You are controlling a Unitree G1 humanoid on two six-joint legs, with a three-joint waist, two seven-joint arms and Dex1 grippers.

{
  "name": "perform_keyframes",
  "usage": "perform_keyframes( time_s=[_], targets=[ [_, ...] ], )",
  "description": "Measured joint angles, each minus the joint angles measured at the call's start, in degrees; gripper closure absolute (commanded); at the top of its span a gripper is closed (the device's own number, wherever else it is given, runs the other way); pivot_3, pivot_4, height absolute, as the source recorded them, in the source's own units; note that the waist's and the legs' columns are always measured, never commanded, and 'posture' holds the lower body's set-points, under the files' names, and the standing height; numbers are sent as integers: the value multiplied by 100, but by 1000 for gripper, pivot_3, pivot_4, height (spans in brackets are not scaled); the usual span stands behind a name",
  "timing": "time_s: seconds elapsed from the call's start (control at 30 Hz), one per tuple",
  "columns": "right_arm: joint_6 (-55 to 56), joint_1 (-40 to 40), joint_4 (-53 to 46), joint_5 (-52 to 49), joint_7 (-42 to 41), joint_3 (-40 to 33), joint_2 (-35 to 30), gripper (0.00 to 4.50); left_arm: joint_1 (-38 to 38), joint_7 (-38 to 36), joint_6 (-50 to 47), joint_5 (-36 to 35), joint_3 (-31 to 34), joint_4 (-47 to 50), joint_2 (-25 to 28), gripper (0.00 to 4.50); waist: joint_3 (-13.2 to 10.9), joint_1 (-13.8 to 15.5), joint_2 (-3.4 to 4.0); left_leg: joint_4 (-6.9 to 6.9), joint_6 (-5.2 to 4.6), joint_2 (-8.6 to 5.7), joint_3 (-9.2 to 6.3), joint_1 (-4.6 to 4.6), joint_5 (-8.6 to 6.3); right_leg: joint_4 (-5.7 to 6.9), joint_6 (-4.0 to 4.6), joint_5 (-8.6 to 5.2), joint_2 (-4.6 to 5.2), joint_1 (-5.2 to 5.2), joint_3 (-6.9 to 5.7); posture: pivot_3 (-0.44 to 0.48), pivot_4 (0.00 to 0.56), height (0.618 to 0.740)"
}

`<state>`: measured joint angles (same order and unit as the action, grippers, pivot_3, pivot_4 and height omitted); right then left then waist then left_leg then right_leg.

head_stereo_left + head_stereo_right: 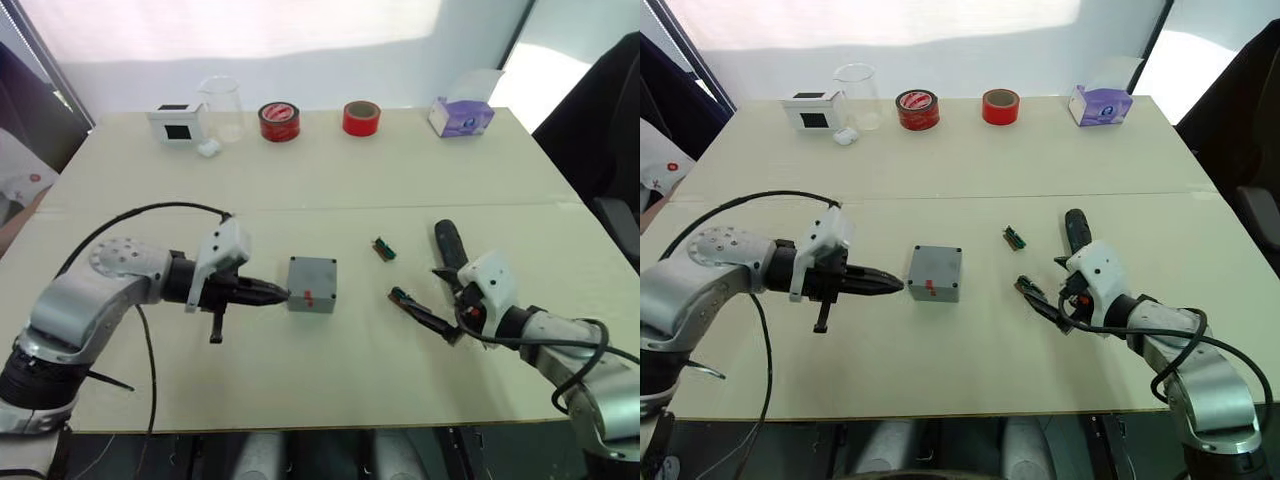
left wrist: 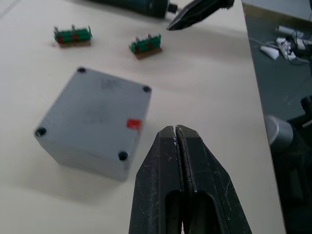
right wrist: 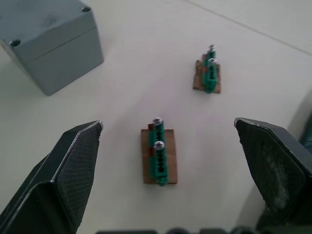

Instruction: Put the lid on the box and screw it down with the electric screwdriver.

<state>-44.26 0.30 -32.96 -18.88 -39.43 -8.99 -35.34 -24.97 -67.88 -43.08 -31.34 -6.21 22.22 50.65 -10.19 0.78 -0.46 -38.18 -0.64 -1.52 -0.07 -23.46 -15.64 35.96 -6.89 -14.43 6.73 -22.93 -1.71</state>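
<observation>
Bracing looks like the reason your left gripper (image 1: 283, 294) sits where it does: its fingers are pressed together, holding nothing, tips right at the side of the box (image 1: 312, 285) near the red mark (image 2: 133, 124), probably to steady it or nudge it. The box sits mid-table with the lid (image 2: 95, 107) already on top, corners lined up, four dark corner holes showing; you can't tell whether any screws are in.

Your right gripper (image 3: 170, 146) is spread wide and empty, low over the nearer green terminal block (image 3: 159, 156) with two screws standing up in it, so it reads as lined up to grab that piece. A second terminal block (image 3: 208, 73) lies further off.

The electric screwdriver (image 1: 449, 245) lies flat on the table just beside your right wrist, not held.
</observation>
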Motion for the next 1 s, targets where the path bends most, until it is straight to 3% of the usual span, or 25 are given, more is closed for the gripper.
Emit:
perform_keyframes(
  time_s=[0.07,0.23,0.77,0.87,0.93,0.97,1.0],
  targets=[
    [113,8,93,70,-5,148,-124,622,-2,28,97,86,-26,-33,-1,4500,0,-4,0,0,0,0,1,0,0,-1,-1,1,0,0,0,0,150,740],
    [201,39,216,173,7,226,-320,2464,-1,49,140,93,-55,-52,-8,4500,-1,-11,0,0,0,2,0,0,0,0,-3,1,-3,-1,-1,0,150,740],
    [74,-272,421,32,177,555,-291,2464,2,282,135,75,-128,-78,-182,4500,-1,-5,-1,0,0,1,-2,0,0,1,-4,2,-3,0,-2,0,150,740],
    [78,-272,464,28,195,598,-291,3321,11,313,132,74,-128,-78,-182,4500,-1,-11,-1,0,0,1,-2,0,0,2,-4,2,-3,0,-2,0,150,740],
    [88,-272,503,30,204,612,-291,4176,28,320,132,75,-128,-78,-181,4500,-1,-10,-1,0,0,1,-2,0,0,2,-4,2,-4,0,-3,0,150,740],
    [89,-271,512,31,208,618,-291,4447,37,322,133,75,-128,-78,-181,4500,-1,-10,-1,0,0,1,-2,0,0,2,-4,2,-4,0,-2,0,150,740],
    [96,-271,515,38,211,624,-291,4447,46,325,132,76,-128,-78,-181,4500,-1,-10,-1,0,0,1,-2,0,0,2,-4,2,-4,0,-2,0,150,740]
  ],
)
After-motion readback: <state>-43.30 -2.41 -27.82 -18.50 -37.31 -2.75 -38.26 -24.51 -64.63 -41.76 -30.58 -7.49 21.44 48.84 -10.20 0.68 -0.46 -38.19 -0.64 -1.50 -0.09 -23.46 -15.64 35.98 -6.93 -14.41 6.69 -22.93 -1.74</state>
